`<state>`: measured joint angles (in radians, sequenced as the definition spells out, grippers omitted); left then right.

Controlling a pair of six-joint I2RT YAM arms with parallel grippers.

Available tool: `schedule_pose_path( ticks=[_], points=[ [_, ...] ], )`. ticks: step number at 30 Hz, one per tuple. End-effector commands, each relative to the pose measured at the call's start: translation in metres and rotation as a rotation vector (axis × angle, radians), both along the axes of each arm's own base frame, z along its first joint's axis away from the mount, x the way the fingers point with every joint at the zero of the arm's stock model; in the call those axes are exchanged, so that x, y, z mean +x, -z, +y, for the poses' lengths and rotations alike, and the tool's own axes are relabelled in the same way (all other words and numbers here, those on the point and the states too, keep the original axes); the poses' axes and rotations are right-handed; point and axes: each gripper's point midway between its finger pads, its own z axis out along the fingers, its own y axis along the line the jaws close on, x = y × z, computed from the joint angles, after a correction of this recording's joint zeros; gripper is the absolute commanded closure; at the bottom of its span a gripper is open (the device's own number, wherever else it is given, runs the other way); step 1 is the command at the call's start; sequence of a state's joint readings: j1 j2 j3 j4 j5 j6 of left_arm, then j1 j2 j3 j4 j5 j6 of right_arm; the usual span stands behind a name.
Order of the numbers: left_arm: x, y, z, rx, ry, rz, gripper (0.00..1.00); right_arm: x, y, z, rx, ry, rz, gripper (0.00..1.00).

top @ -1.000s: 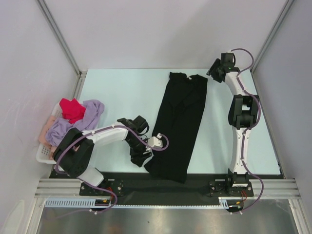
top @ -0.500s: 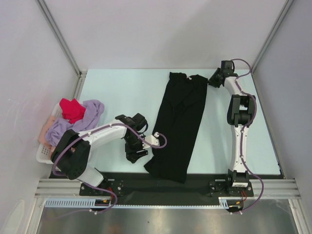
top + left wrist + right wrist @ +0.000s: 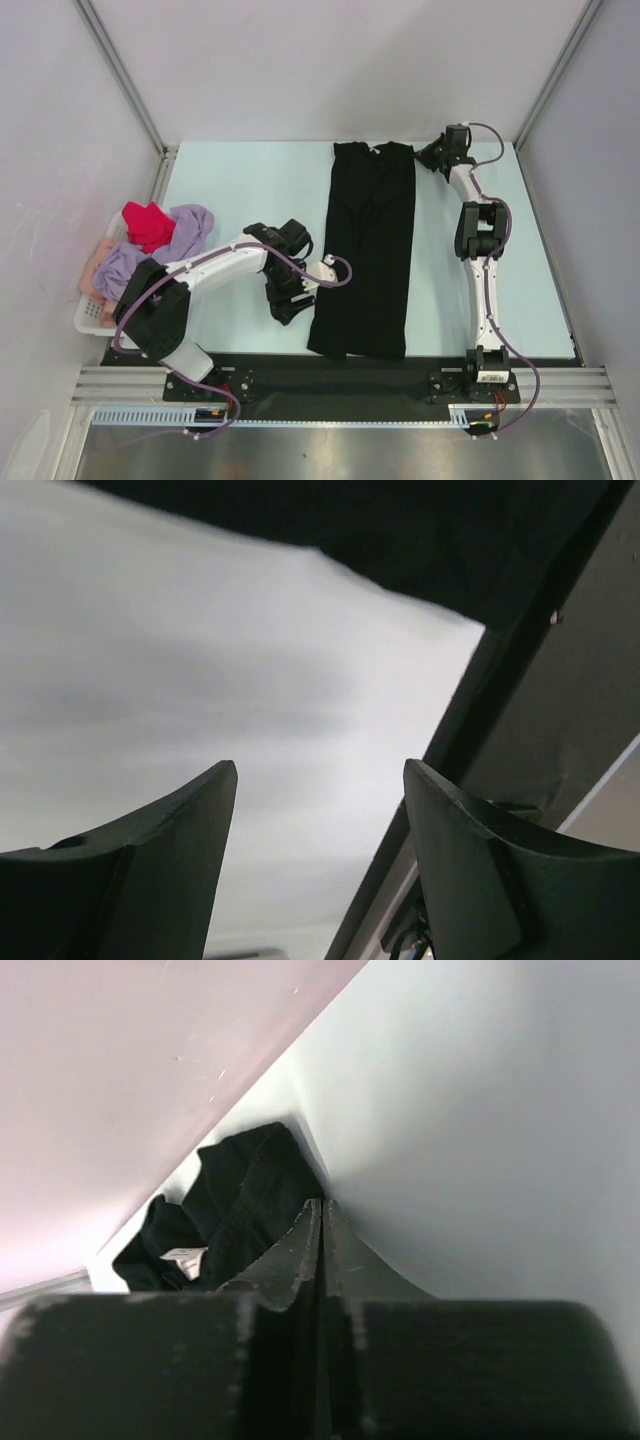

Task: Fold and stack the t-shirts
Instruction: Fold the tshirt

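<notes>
I have the large plain black t-shirt (image 3: 365, 250) lying as one long strip down the middle of the pale table (image 3: 240, 190), collar end at 12 o'clock and hem at 6 o'clock. The red shirt (image 3: 147, 222), lavender shirt (image 3: 188, 226) and pale pink shirt (image 3: 95, 262) sit heaped on the white lattice basket (image 3: 90, 318) out at 9 o'clock, none of them folded yet.

My right gripper (image 3: 428, 157) is at about 1 o'clock, right at the shirt's far shoulder. Its fingers (image 3: 290, 1250) are pressed flat together, with black cloth bunched just past the tips. I cannot tell whether any fabric is actually caught between them. My left gripper (image 3: 288, 303) hangs at about 7 o'clock, just beside the shirt's left edge, spread wide and holding nothing. Its wrist view shows only bare table between the fingers.

My worry is the right side. If those tips have closed on nothing, or on only a sliver of hem, any lift or drag will slip and the shoulder will not follow. A one-sided pull would also skew the strip. On the left, closing where I am would grab air, so I would need to shift toward 3 o'clock first. The hem at 6 o'clock looks close to the black rail (image 3: 400, 375), where it could snag or slide off.
</notes>
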<state>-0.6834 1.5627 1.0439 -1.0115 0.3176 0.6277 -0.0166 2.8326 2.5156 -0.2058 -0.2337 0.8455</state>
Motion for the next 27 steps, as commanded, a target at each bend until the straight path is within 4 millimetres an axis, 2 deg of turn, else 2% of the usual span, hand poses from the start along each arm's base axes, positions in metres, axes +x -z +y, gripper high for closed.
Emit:
schedule_pose_path(
  ticks=[1, 2, 3, 4, 5, 6, 9, 10, 12, 13, 14, 15, 16, 17, 18, 20, 21, 23, 24, 26, 27],
  points=[
    [0.013, -0.009, -0.028, -0.061, -0.021, -0.034, 0.27, 0.015, -0.033, 0.004, 0.033, 0.035, -0.093, 0.94],
    [0.013, -0.007, -0.031, -0.059, -0.015, -0.036, 0.27, 0.013, -0.036, 0.001, 0.017, 0.031, -0.091, 0.7],
    [0.011, -0.008, -0.037, -0.064, 0.013, -0.049, 0.27, 0.011, -0.062, -0.004, 0.005, 0.032, -0.121, 0.61],
    [0.01, -0.008, -0.04, -0.063, 0.03, -0.058, 0.27, 0.003, -0.052, -0.012, -0.008, 0.036, -0.083, 0.56],
    [0.009, -0.009, -0.042, -0.064, 0.062, -0.071, 0.27, 0.0, -0.062, -0.027, -0.024, 0.051, -0.084, 0.45],
    [0.007, -0.01, -0.049, -0.067, 0.094, -0.09, 0.27, -0.008, -0.088, -0.038, -0.055, 0.058, -0.097, 0.41],
    [0.007, -0.008, -0.056, -0.064, 0.171, -0.158, 0.28, -0.038, -0.092, -0.065, -0.131, 0.069, -0.014, 0.37],
    [0.008, -0.01, -0.056, -0.066, 0.204, -0.193, 0.28, -0.057, -0.111, -0.067, -0.153, 0.065, -0.003, 0.36],
    [0.002, -0.001, -0.058, -0.082, 0.263, -0.223, 0.28, -0.086, -0.121, -0.071, -0.21, 0.049, 0.038, 0.36],
    [0.002, -0.001, -0.058, -0.106, 0.294, -0.257, 0.28, -0.106, -0.153, -0.072, -0.228, 0.056, 0.012, 0.36],
    [0.005, 0.004, -0.056, -0.104, 0.306, -0.288, 0.28, -0.137, -0.124, -0.069, -0.227, 0.042, 0.102, 0.35],
    [0.004, 0.014, -0.055, -0.112, 0.328, -0.313, 0.29, -0.157, -0.118, -0.065, -0.222, 0.026, 0.12, 0.35],
    [0.004, 0.016, -0.055, -0.12, 0.359, -0.338, 0.29, -0.176, -0.115, -0.061, -0.223, 0.01, 0.129, 0.35],
    [0.005, 0.013, -0.056, -0.143, 0.368, -0.369, 0.29, -0.218, -0.109, -0.054, -0.219, -0.008, 0.161, 0.35],
    [0.002, 0.017, -0.059, -0.166, 0.39, -0.392, 0.29, -0.237, -0.104, -0.049, -0.221, -0.026, 0.176, 0.34],
    [-0.002, 0.008, -0.064, -0.225, 0.444, -0.456, 0.29, -0.278, -0.112, -0.035, -0.255, -0.069, 0.165, 0.31],
    [-0.008, 0.013, -0.066, -0.248, 0.483, -0.48, 0.29, -0.312, -0.086, -0.031, -0.266, -0.086, 0.244, 0.3],
    [-0.011, 0.013, -0.069, -0.285, 0.557, -0.543, 0.29, -0.347, -0.074, -0.012, -0.284, -0.144, 0.275, 0.3],
    [-0.017, 0.016, -0.068, -0.31, 0.589, -0.564, 0.29, -0.379, -0.066, -0.003, -0.289, -0.17, 0.3, 0.3],
    [-0.023, 0.018, -0.069, -0.335, 0.647, -0.587, 0.29, -0.407, -0.063, 0.013, -0.303, -0.22, 0.31, 0.3],
    [-0.029, 0.019, -0.07, -0.36, 0.672, -0.595, 0.29, -0.425, -0.068, 0.014, -0.307, -0.211, 0.312, 0.3]
  ],
)
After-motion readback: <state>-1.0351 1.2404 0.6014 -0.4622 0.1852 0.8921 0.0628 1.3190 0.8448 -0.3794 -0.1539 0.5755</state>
